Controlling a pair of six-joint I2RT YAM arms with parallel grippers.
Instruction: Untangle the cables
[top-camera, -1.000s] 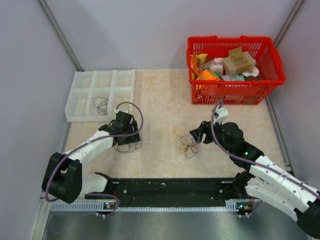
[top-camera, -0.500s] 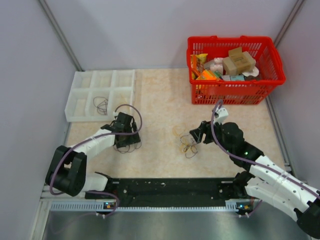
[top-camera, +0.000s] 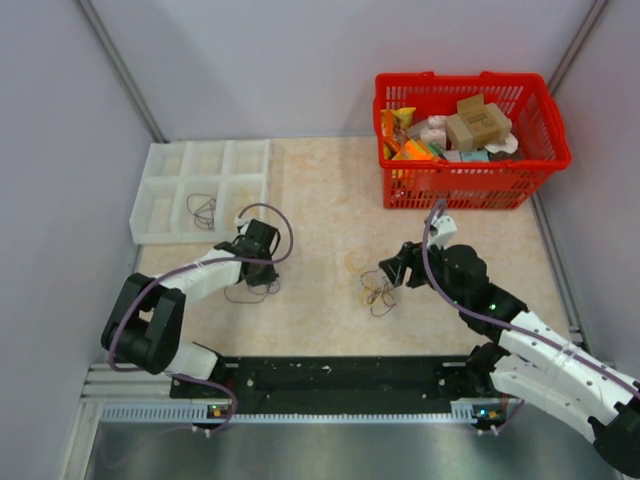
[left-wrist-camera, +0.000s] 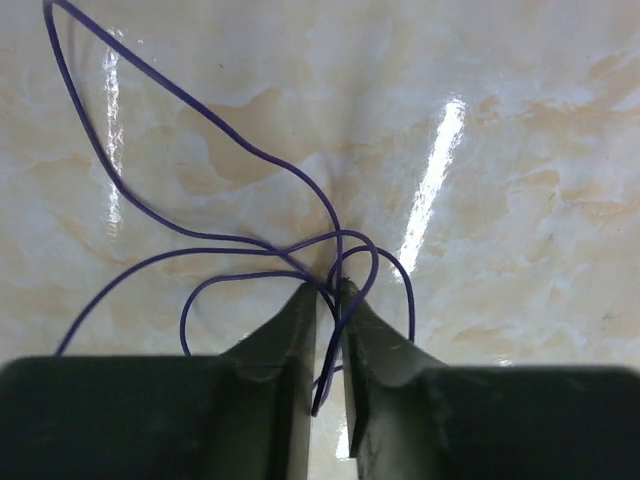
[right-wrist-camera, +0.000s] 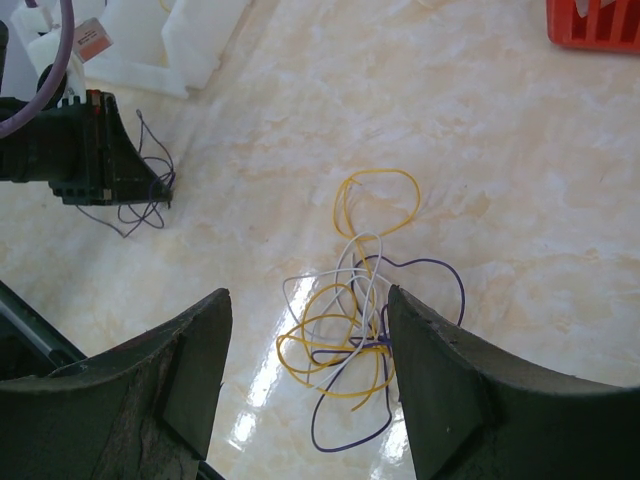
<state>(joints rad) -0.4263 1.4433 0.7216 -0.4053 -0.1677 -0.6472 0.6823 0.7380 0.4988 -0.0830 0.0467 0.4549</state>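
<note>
A tangle of yellow, white and purple cables (right-wrist-camera: 350, 330) lies on the marble tabletop, also seen as the tangle (top-camera: 375, 290) in the top view. My right gripper (right-wrist-camera: 307, 300) hovers well above it, open wide, with nothing between its fingers; it shows in the top view as the right gripper (top-camera: 392, 268). A separate loose purple cable (left-wrist-camera: 250, 155) lies in loops at the left. My left gripper (left-wrist-camera: 328, 287) is down on it, jaws nearly together with a strand of that cable pinched between them. From above, the left gripper (top-camera: 262, 268) stands over this purple cable (top-camera: 245, 292).
A white compartment tray (top-camera: 160, 190) sits at the back left, with a dark coiled wire (top-camera: 203, 210) in one cell. A red basket (top-camera: 460, 185) full of packages stands at the back right. A black rail (top-camera: 340, 375) runs along the near edge.
The left gripper's jaws have closed onto the purple cable, and the left arm has shifted slightly to the right and down. The right arm and the tangle have not moved.
</note>
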